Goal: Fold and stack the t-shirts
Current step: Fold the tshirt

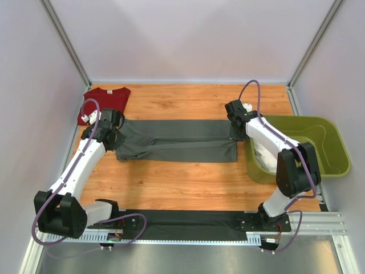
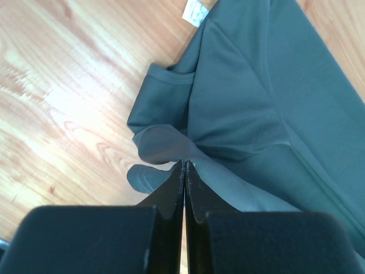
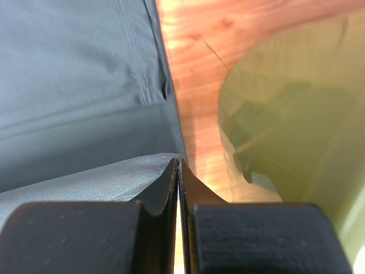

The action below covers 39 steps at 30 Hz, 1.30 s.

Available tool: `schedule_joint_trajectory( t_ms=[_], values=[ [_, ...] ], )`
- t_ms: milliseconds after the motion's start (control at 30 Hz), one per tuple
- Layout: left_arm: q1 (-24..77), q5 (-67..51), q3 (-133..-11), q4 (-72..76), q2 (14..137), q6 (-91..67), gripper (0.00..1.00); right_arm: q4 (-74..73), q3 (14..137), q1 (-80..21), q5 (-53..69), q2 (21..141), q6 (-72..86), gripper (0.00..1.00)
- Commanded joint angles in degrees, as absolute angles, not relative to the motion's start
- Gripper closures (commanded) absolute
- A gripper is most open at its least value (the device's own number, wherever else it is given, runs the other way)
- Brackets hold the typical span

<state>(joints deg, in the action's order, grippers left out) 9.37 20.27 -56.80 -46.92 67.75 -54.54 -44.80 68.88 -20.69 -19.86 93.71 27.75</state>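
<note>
The dark grey t-shirt (image 1: 177, 142) lies stretched left to right across the middle of the table, folded lengthwise. My left gripper (image 1: 116, 130) is shut on its left end. In the left wrist view the shut jaws (image 2: 185, 166) pinch a bunched fold of grey cloth (image 2: 245, 97), with the white neck label (image 2: 195, 11) at the top. My right gripper (image 1: 235, 130) is shut on the shirt's right end. In the right wrist view the gripper (image 3: 178, 164) pinches the corner of the cloth (image 3: 85, 85). The dark red t-shirt (image 1: 104, 103) lies folded at the far left.
The olive-green basket (image 1: 331, 142) stands at the right, close to my right gripper, and fills the right of the right wrist view (image 3: 291, 114). Something white (image 1: 263, 153) lies inside it. A dark strip (image 1: 188, 222) runs between the arm bases. Walls enclose the table.
</note>
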Motion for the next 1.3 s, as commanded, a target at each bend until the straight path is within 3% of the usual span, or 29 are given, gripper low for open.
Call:
schedule_joint_trajectory(
  t_ms=[0, 1267],
  values=[
    [9.0, 22.0, -60.2, -43.9, 69.3, -52.1, 1.00, -41.7, 71.8, -19.5, -21.0, 95.7, 26.5, 0.99],
    [8.2, 22.0, -66.2, -37.9, 85.6, -47.2, 1.00, -36.9, 80.3, -17.9, -19.3, 108.4, 22.3, 1.00]
  ],
)
